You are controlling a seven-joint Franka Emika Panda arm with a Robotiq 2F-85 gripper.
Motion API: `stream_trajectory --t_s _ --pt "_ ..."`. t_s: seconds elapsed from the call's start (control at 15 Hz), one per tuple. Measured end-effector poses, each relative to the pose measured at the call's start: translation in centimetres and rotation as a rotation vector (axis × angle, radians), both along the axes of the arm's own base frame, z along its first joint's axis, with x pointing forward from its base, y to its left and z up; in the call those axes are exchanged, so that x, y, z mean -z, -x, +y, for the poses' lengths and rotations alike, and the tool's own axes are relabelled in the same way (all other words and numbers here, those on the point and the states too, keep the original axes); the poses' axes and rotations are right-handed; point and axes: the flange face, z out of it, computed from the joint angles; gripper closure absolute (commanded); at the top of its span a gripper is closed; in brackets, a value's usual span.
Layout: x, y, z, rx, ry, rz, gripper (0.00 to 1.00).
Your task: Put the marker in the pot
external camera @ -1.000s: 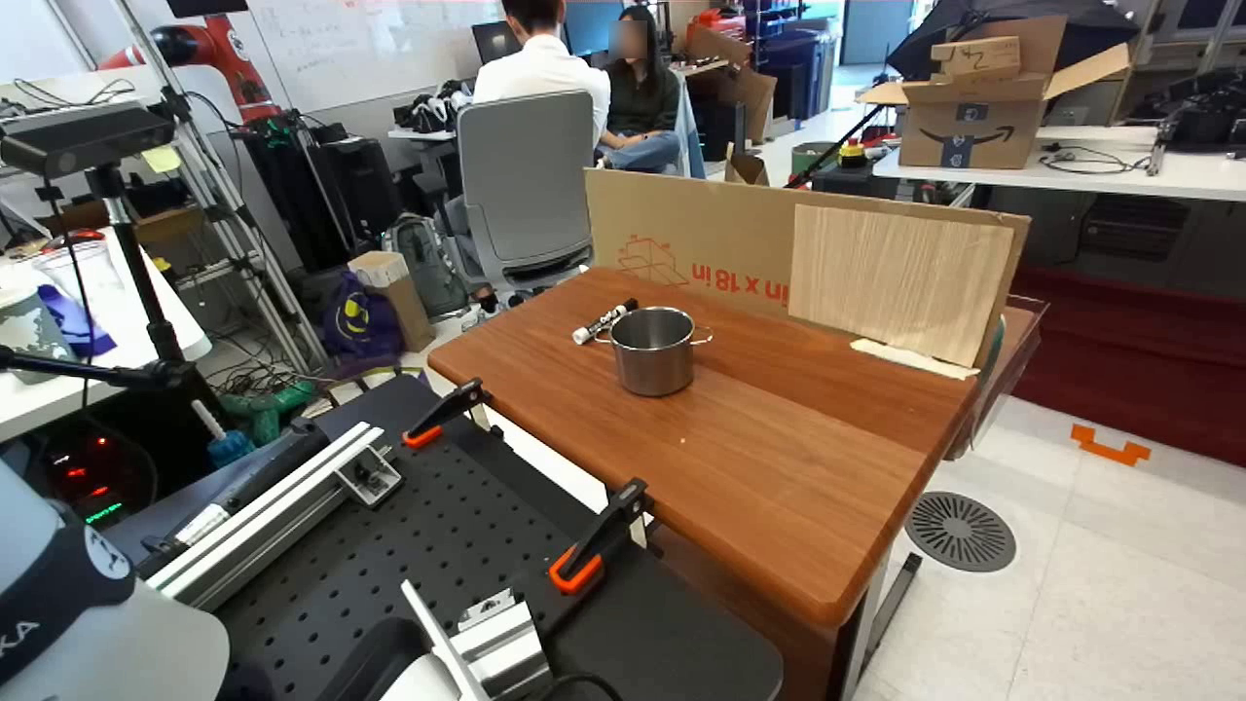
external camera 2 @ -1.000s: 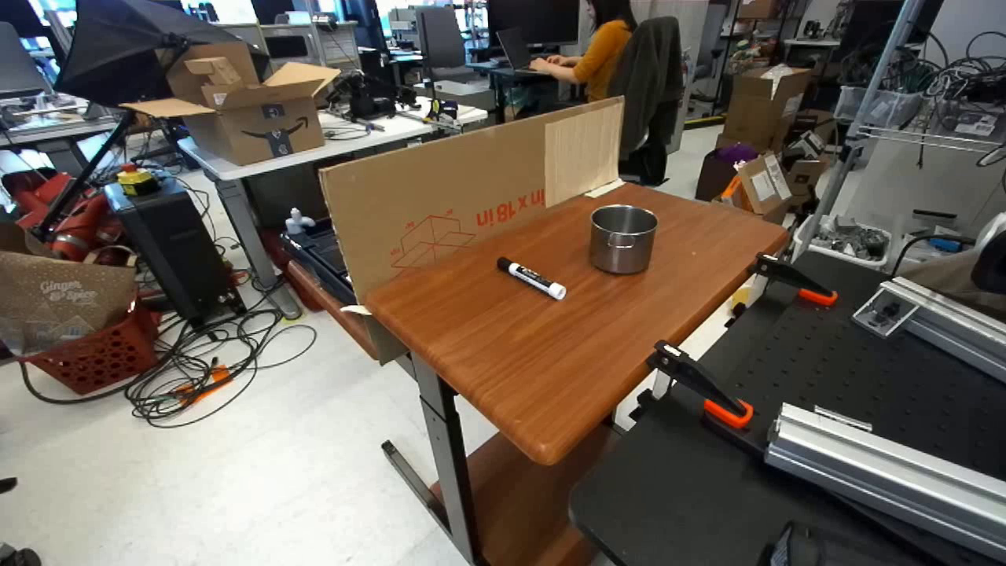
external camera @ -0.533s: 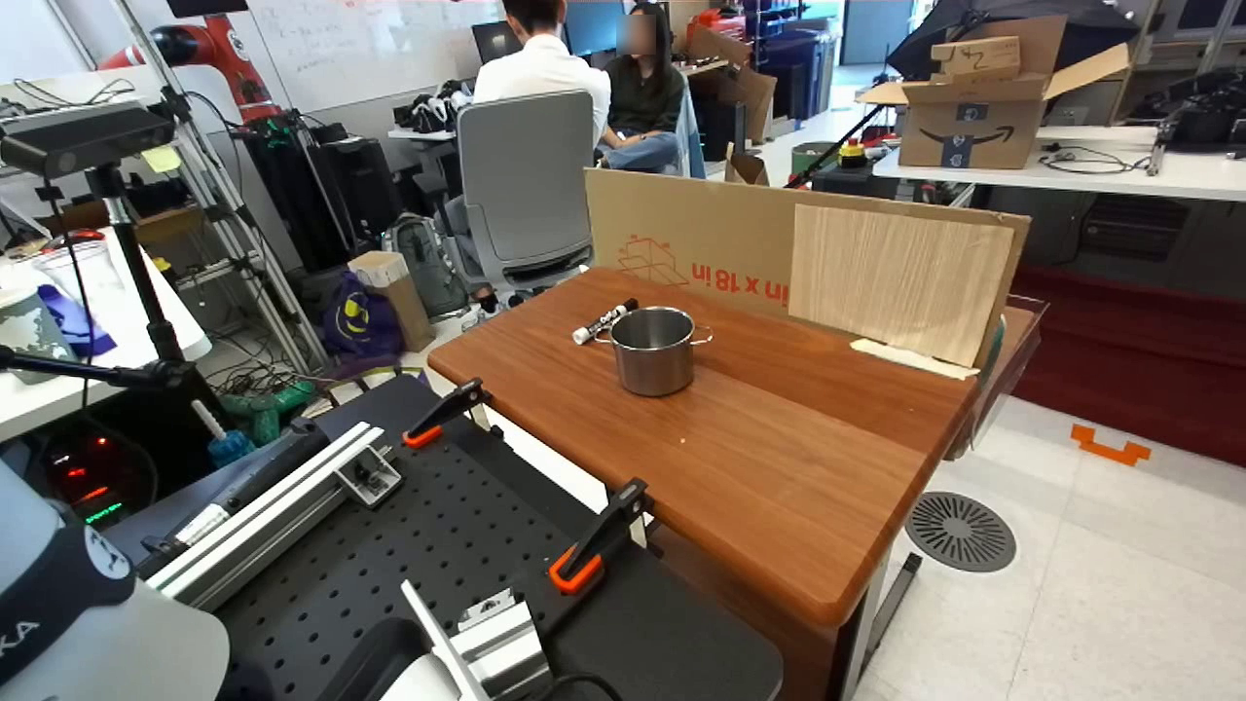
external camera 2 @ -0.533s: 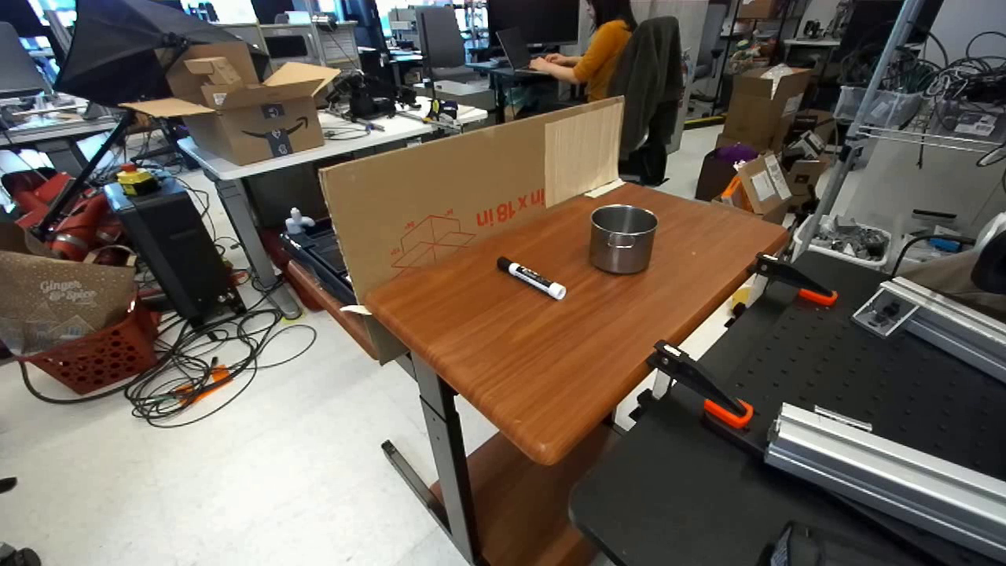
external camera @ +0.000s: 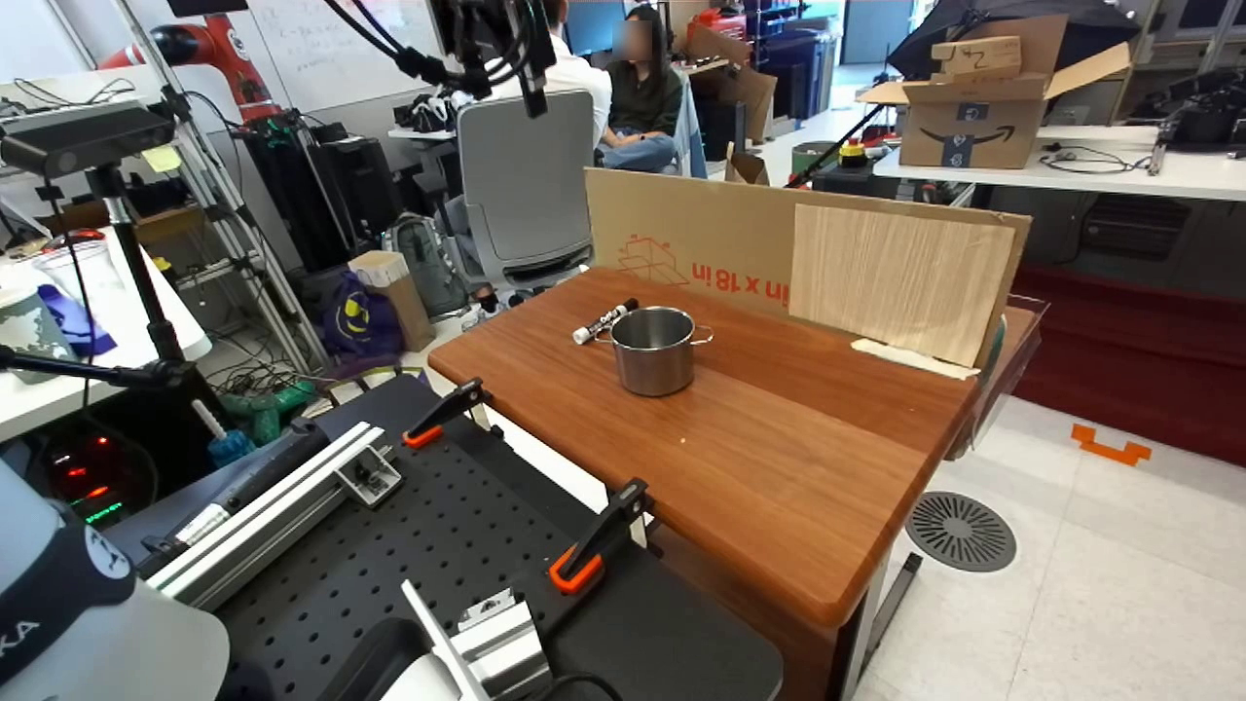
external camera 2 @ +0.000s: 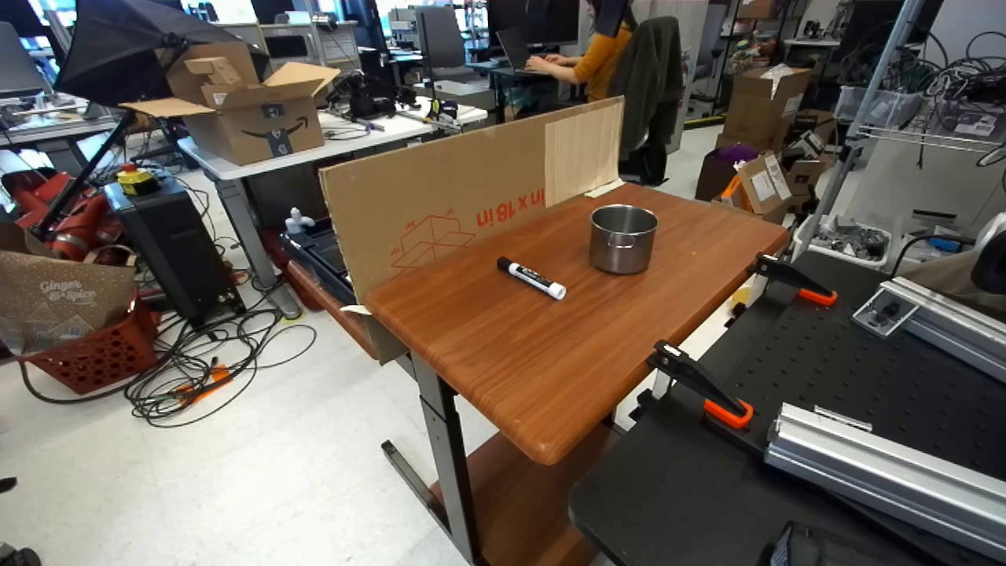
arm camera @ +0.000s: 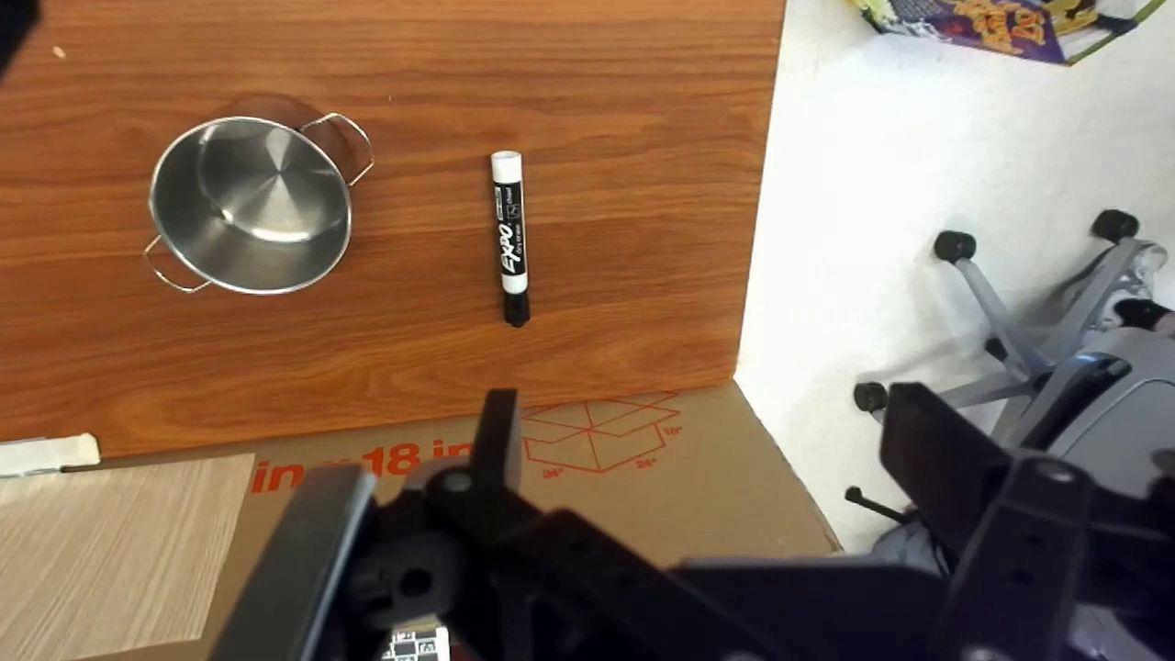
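The marker [arm camera: 510, 229] lies flat on the brown wooden table [arm camera: 633, 303], with a white barrel end, a black label and a black cap. It also shows in both exterior views [external camera: 605, 321] [external camera 2: 531, 279], near the cardboard wall. The shiny steel pot [arm camera: 179, 197] stands upright beside it, apart from it, with two wire handles; it looks empty. The pot is in both exterior views [external camera: 654, 368] [external camera 2: 621, 250]. My gripper [arm camera: 705, 395] is open and empty, its fingers wide apart. It is high above the table, at the top of an exterior view [external camera: 496, 49].
A cardboard wall [external camera: 730, 234] with a pale wood panel [external camera: 900, 282] stands along the table's far edge. Two clamps [external camera: 599, 540] [external camera: 443, 414] grip the near edge by the black perforated base [external camera: 467, 545]. An office chair [external camera: 526, 175] stands behind.
My gripper has come into view at the top of an exterior view, and a dark part shows at the top of both. The marker and the pot have not moved.
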Motion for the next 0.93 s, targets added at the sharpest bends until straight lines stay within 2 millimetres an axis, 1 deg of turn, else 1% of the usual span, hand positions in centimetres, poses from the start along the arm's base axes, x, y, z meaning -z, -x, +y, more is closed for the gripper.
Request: stream_trajectory --t_s 0.33,0.47,0.73,0.93 --pt "7.4 -5.3 1.6 0.063 0.080 0.062 0.00" --pt "9.7 -7.1 2.0 0.084 0.103 0.090 0.00" --pt "13.3 -10.3 2.0 0.124 0.129 0.121 0.00" --pt "15.2 -11.8 1.9 0.140 0.140 0.140 0.00"
